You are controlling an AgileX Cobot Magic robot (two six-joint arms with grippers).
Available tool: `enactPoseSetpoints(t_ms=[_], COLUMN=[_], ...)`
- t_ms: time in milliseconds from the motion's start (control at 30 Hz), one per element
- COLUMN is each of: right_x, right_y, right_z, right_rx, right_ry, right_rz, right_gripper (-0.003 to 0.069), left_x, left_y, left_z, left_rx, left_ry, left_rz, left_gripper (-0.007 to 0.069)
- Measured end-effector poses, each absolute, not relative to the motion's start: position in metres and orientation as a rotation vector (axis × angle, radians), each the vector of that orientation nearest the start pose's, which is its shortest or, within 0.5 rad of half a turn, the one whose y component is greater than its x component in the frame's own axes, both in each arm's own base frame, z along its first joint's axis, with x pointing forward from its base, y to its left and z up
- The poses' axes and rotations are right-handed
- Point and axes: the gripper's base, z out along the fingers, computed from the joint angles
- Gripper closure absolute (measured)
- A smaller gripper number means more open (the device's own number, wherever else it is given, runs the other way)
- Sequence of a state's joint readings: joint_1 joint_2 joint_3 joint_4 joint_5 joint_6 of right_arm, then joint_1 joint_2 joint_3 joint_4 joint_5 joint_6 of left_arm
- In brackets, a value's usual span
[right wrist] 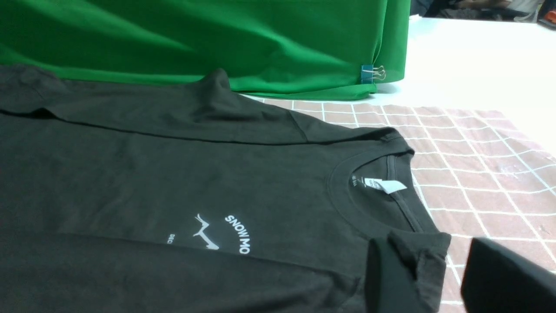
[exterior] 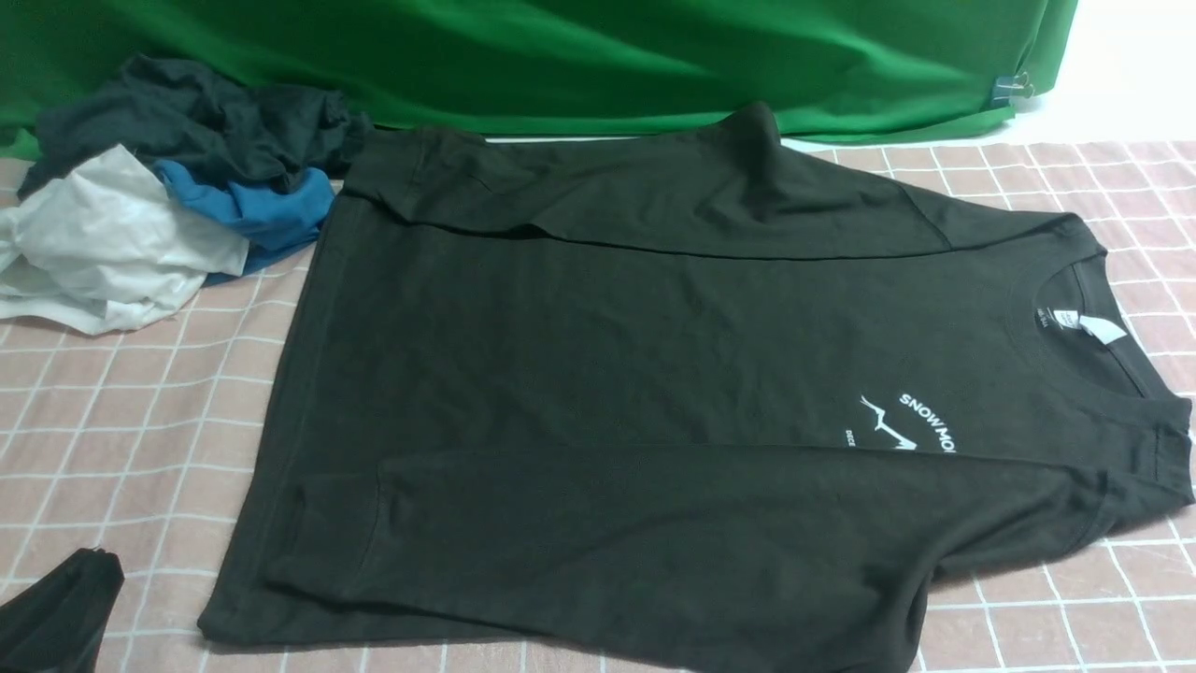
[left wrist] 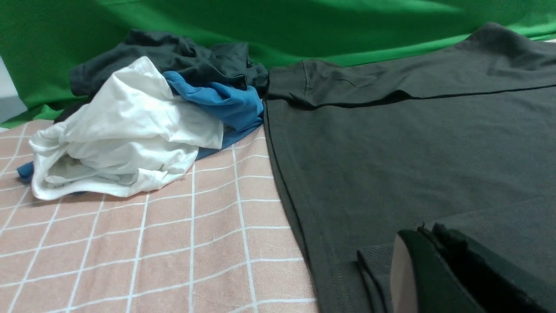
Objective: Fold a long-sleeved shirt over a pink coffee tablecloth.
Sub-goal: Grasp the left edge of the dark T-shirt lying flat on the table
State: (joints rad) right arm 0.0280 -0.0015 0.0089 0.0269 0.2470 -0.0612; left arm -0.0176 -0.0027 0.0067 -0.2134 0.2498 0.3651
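The long-sleeved shirt lies flat on the pink coffee tablecloth, neck and white label to the right, hem to the left. Both sleeves are folded in along the body, and the near one covers part of the white chest print. My left gripper is at the near left corner, off the shirt. In the left wrist view the left gripper is shut and empty, with the sleeve cuff just beyond it. My right gripper does not show in the front view. It stands open by the near shoulder corner.
A heap of black, blue and white garments sits at the far left, touching the shirt's hem corner. The green backdrop cloth hangs behind, held by a binder clip. White tabletop lies beyond the tablecloth's far right edge.
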Motion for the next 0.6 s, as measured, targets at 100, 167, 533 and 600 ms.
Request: enactPoseSetpoints(t_ms=[100,167,533,600], right_x=[0.055,0.055,0.055,0.055], right_y=[0.002,0.002,0.002,0.002], right_z=[0.188,0.188,0.188,0.188], right_rx=[-0.06,-0.06,-0.06,-0.06], right_ry=[1.737,1.736,1.736,1.736], right_rz=[0.0,0.0,0.0,0.0], right_gripper=[0.0419,0.0419,0.0418,0.0418], left_x=[0.055,0.055,0.056,0.056], left_y=[-0.006,-0.006,-0.004,-0.003], left_z=[0.189,0.189,0.203,0.208], left_rx=[0.19,0.19,-0.031,-0.167], left_ry=[1.722,1.722,1.575,1.511], left_rz=[0.058,0.058,-0.115,-0.231], left_gripper=[0.0605,0.0605,0.0605,0.0605])
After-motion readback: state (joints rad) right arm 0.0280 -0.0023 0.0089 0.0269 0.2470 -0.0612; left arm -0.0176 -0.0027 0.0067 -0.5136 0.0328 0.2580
